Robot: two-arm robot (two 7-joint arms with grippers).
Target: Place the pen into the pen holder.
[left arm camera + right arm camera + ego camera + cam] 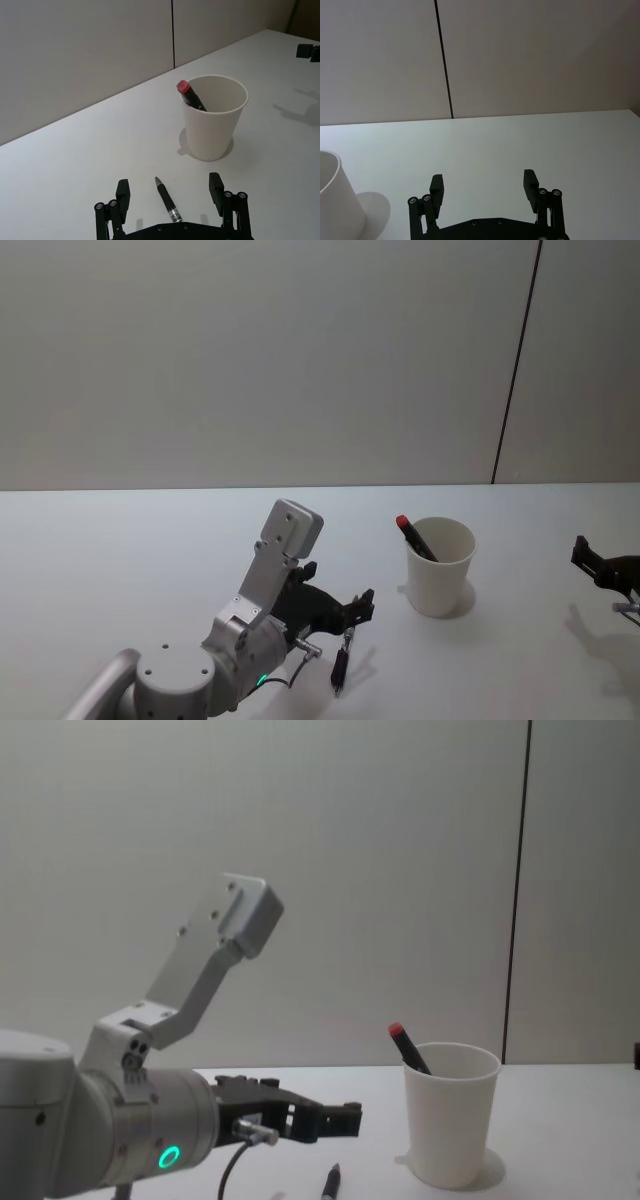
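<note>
Lying on the white tabletop (120,540) before grey walls (250,360), the slim black pen (166,200) sat between the spread fingers (123,192) of the left gripper (169,181); the right gripper (483,176) hung open, well apart.

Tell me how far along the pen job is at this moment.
Done: one red-capped black pen leans inside the white paper cup. In hand: nothing gripped; the left pincer is open over a slim black pen lying on the white table. Left: close, lift, drop it into the cup. The right pincer sits open, off to the right.

White table (120,560), grey wall (250,360)
</note>
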